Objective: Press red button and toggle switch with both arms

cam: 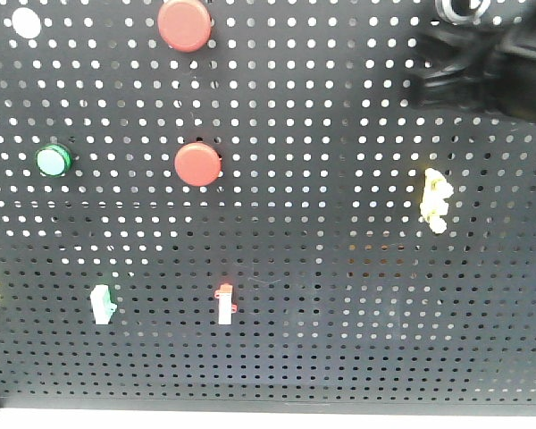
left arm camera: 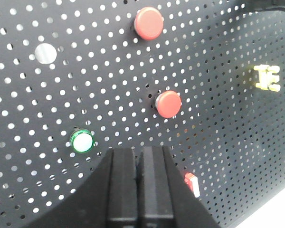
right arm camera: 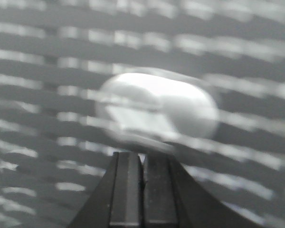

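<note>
Two red buttons (cam: 185, 24) (cam: 197, 164) sit on the black pegboard (cam: 339, 268), with a red-and-white toggle switch (cam: 224, 304) below them. In the left wrist view the left gripper (left arm camera: 140, 152) is shut and empty. It is short of the board, below the lower red button (left arm camera: 168, 103) and left of the toggle switch (left arm camera: 192, 184). The upper red button (left arm camera: 148, 23) is further up. A black arm (cam: 482, 63) shows at the front view's top right. The right gripper (right arm camera: 142, 154) is shut, close under a blurred white round thing (right arm camera: 156, 111).
A green button (cam: 54, 160) (left arm camera: 82, 141), a white round cap (cam: 25, 22) (left arm camera: 45, 52), a yellow part (cam: 436, 198) (left arm camera: 267, 78) and a green-and-white switch (cam: 102, 302) are also on the board. The board's lower edge (cam: 268, 407) meets a white surface.
</note>
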You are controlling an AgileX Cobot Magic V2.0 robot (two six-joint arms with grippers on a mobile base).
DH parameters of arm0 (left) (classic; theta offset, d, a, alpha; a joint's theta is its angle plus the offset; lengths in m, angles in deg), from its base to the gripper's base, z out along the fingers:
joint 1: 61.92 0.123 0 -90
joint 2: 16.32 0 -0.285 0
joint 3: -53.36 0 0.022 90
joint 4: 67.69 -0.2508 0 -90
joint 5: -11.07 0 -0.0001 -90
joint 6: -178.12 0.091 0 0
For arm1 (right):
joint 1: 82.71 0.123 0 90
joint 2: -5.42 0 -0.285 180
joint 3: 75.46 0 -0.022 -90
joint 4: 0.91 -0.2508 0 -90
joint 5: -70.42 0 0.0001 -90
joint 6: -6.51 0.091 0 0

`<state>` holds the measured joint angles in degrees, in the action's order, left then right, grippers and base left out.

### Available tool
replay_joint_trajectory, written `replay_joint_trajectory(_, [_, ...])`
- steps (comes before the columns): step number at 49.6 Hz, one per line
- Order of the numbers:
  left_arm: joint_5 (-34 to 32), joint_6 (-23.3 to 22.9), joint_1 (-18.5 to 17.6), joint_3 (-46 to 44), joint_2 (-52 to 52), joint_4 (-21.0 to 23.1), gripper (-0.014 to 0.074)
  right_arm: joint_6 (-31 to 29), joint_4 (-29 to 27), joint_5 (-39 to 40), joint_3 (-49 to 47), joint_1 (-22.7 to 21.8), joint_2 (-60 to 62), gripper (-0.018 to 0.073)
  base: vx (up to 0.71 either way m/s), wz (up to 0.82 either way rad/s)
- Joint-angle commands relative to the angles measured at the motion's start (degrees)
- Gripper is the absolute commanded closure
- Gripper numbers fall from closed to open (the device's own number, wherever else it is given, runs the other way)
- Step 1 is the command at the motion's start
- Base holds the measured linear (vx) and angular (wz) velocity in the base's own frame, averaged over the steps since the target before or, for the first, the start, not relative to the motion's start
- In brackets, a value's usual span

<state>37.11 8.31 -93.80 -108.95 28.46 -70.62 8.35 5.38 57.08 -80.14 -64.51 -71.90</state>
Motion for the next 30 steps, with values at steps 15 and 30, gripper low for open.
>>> replay_joint_trajectory(15, [-3.1, -0.8, -0.1, -1.3, 0.1, 0.1, 0.0594, -0.1, 2.4, -6.8, -0.3, -1.9, 8.7, 0.0562, 0.00, 0.00])
replay_joint_trajectory(30, [-1.8, -0.8, -0.1, 8.7, -4.7, 1.3, 0.0594, 0.3, 6.2, -3.9, 23.4, -1.9, 27.4, 0.0562, 0.00, 0.00])
